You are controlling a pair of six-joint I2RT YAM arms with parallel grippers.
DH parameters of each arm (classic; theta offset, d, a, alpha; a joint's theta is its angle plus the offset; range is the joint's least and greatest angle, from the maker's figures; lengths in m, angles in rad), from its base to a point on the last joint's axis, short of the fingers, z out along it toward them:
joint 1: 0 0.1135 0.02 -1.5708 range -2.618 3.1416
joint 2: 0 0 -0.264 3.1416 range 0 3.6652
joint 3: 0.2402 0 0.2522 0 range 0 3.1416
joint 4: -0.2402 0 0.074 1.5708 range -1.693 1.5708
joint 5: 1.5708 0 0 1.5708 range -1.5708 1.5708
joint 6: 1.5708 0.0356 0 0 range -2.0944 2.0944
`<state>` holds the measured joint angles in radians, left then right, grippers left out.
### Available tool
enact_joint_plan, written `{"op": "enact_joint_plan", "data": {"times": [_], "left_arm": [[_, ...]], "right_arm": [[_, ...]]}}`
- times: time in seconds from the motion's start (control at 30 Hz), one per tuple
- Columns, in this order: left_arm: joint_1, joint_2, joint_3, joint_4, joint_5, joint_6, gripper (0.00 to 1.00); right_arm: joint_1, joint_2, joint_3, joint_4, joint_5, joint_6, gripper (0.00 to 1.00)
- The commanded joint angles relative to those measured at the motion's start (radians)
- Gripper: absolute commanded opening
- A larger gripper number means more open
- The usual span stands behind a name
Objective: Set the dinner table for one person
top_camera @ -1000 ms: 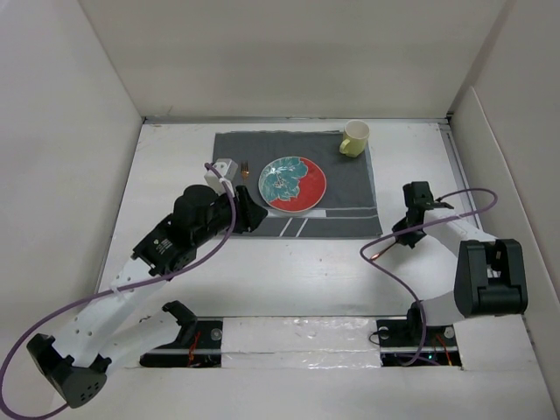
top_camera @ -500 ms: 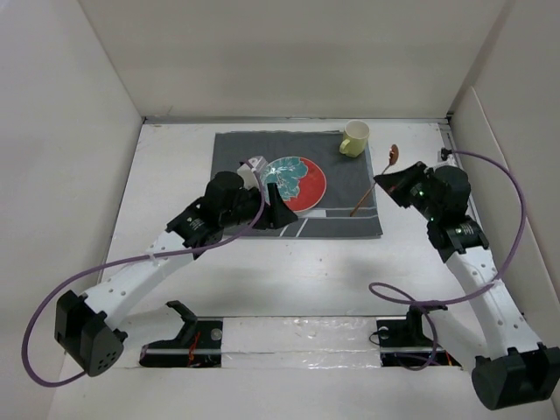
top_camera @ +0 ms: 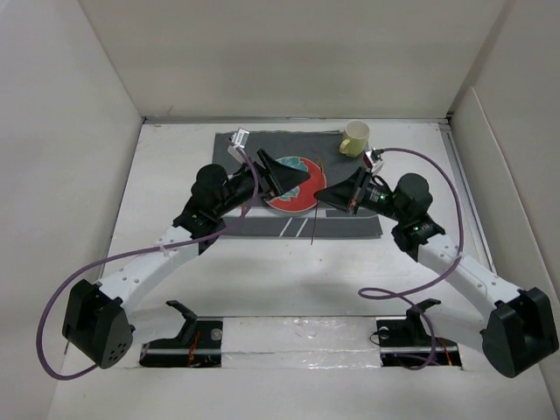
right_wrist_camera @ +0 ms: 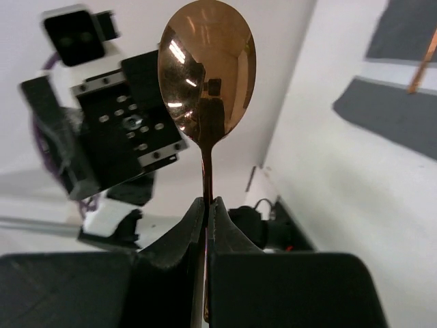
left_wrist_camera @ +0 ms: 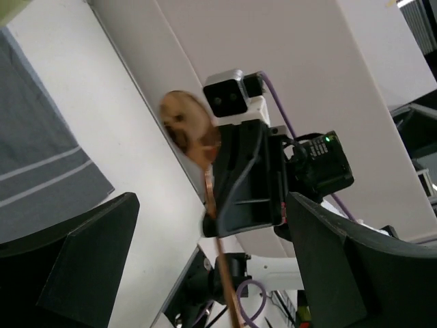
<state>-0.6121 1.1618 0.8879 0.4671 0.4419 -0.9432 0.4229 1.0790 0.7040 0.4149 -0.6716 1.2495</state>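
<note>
A copper spoon (right_wrist_camera: 207,68) stands bowl-up with my right gripper (right_wrist_camera: 207,205) shut on its handle. From above, that right gripper (top_camera: 322,194) hovers at the right rim of the red and teal plate (top_camera: 293,199), and the spoon's handle (top_camera: 311,232) reaches towards the near edge of the grey placemat (top_camera: 354,226). My left gripper (top_camera: 302,175) hangs over the plate facing the spoon, fingers wide apart. In the left wrist view the spoon (left_wrist_camera: 188,126) shows between my left gripper's (left_wrist_camera: 212,201) fingers, touching neither. The white dinner table (top_camera: 262,280) lies beneath.
A yellow mug (top_camera: 354,138) stands at the placemat's far right corner. Another copper utensil handle (right_wrist_camera: 423,65) lies on the placemat. White walls enclose the table on three sides. Purple cables trail from both arms.
My right gripper has carried the spoon left from the placemat's right edge to the plate's rim. The left gripper has risen over the plate and opened wide.
</note>
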Motion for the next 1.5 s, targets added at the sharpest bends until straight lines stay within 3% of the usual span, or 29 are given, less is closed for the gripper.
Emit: {"op": "enact_joint_plan", "data": {"times": [0.0,0.03,0.07,0.1,0.17,0.47,0.87,1.07,1.2,1.47], "left_arm": [[0.058,-0.033,-0.089,0.237,0.012,-0.114,0.87],[0.067,-0.037,-0.108,0.298,0.014,-0.127,0.88],[0.08,-0.037,-0.141,0.351,0.012,-0.15,0.89],[0.08,-0.037,-0.148,0.352,0.012,-0.155,0.89],[0.08,-0.024,-0.164,0.409,0.011,-0.166,0.9],[0.08,0.061,-0.221,0.725,0.02,-0.264,0.97],[0.08,0.116,-0.227,0.809,0.027,-0.296,0.8],[0.08,0.119,-0.242,0.831,0.029,-0.312,0.62],[0.08,0.108,-0.254,0.826,0.027,-0.315,0.29],[0.08,0.07,-0.247,0.751,0.004,-0.293,0.0]], "right_arm": [[0.019,0.03,-0.015,0.355,-0.091,0.199,0.0],[0.019,0.042,-0.027,0.399,-0.097,0.232,0.0],[0.04,0.077,-0.05,0.571,-0.103,0.369,0.0],[0.04,0.097,-0.051,0.573,-0.103,0.37,0.0],[0.056,0.142,-0.07,0.739,-0.102,0.5,0.0],[0.14,0.318,-0.044,1.018,-0.042,0.738,0.0],[0.226,0.499,-0.029,1.324,0.078,0.935,0.0],[0.235,0.552,-0.006,1.397,0.116,0.97,0.0],[0.235,0.556,-0.005,1.397,0.122,0.97,0.0],[0.226,0.561,-0.024,1.397,0.115,0.981,0.0]]}}
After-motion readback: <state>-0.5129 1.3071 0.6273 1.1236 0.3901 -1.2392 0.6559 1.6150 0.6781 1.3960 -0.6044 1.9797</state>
